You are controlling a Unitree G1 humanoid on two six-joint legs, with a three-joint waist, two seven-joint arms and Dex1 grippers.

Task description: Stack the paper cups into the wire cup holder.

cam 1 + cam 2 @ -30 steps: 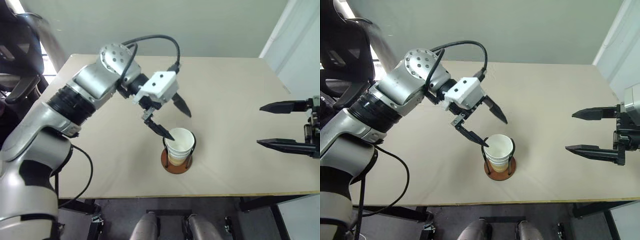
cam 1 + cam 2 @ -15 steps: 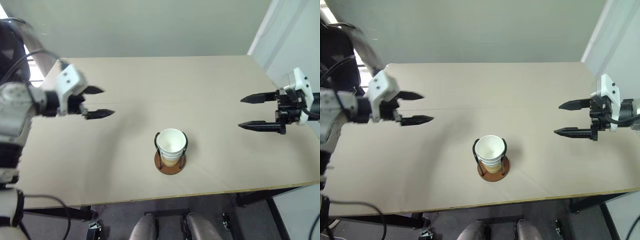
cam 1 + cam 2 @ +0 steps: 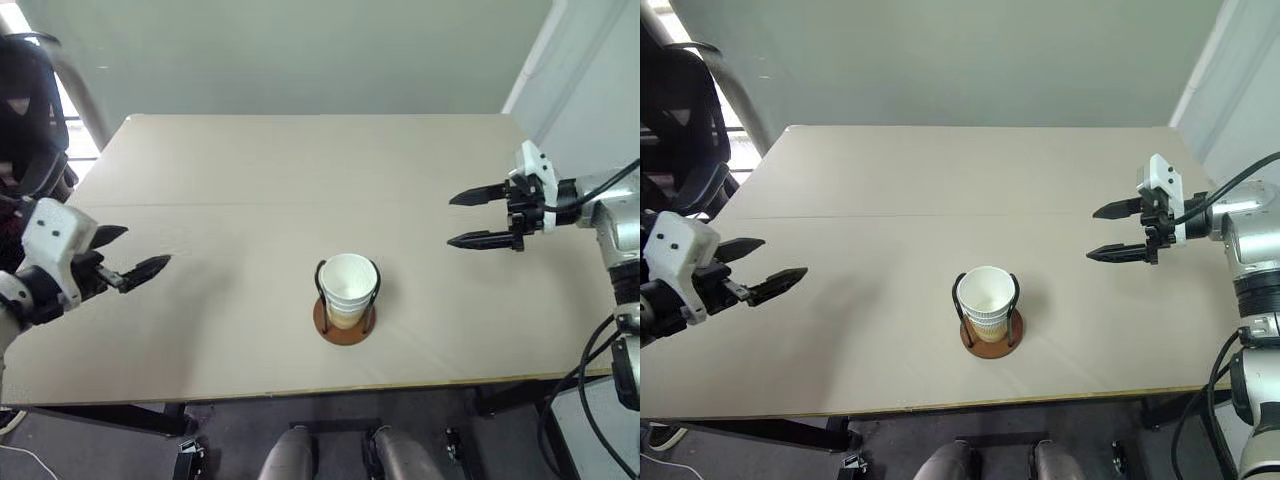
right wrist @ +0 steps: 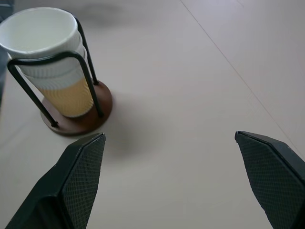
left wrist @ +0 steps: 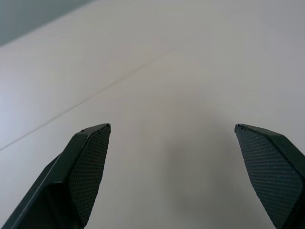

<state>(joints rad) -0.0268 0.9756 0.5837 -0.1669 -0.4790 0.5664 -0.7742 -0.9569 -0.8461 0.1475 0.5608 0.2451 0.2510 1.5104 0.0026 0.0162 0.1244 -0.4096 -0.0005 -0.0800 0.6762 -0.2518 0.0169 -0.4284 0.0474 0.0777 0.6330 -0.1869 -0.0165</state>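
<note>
I've pulled my left gripper (image 3: pixel 133 253) away from the cups (image 3: pixel 348 288) nested in the wire holder (image 3: pixel 343 322), both it and my right gripper (image 3: pixel 461 219) spread wide and empty, so the stacking looks finished.

Beige table (image 3: pixel 250 160), grey-green wall (image 3: pixel 300 50), dark office chair (image 3: pixel 680 120)

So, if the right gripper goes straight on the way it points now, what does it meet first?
Probably the tabletop. The right gripper, open and empty, points across the table and slightly downward. The wire cup holder with the paper cups sits off to one side of that line, though depth is unclear.
</note>
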